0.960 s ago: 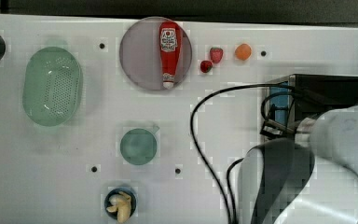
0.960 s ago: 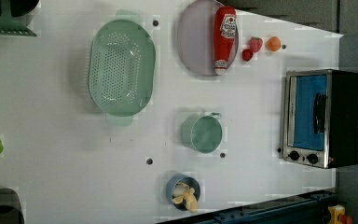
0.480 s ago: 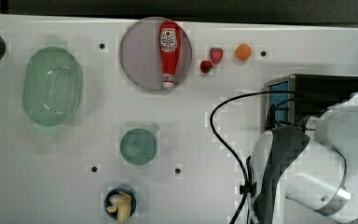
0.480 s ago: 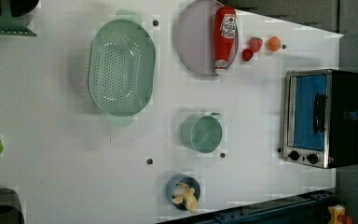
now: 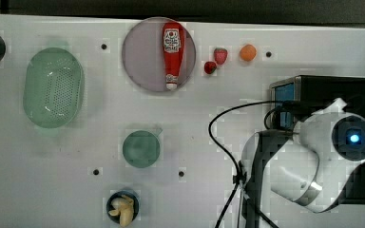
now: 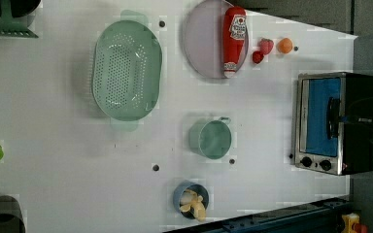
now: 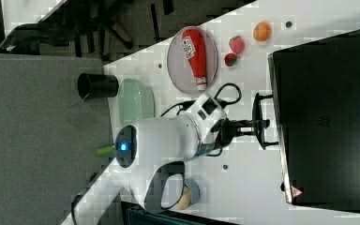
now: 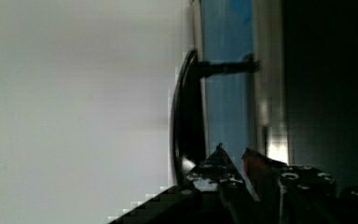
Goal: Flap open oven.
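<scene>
wrist view, lower middle of the frame: the gripper (image 8: 233, 156) sits with its fingers (image 8: 216, 161) only a narrow gap apart, tips right at the black bar handle (image 8: 184, 126) of the oven (image 8: 228, 42); whether they actually clamp the bar i cannot tell. the blue door is shut flat against the silver frame.

right view, mid-frame: the white arm (image 7: 168, 138) reaches toward the handle at the oven's front edge.

left view: the oven stands at the right edge of the white table (image 6: 53, 160). a green cup (image 6: 211, 139) sits at centre, a green colander (image 6: 126, 70) upper left, and a ketchup bottle (image 6: 234, 39) lies on a plate (image 6: 201, 39) at top.
</scene>
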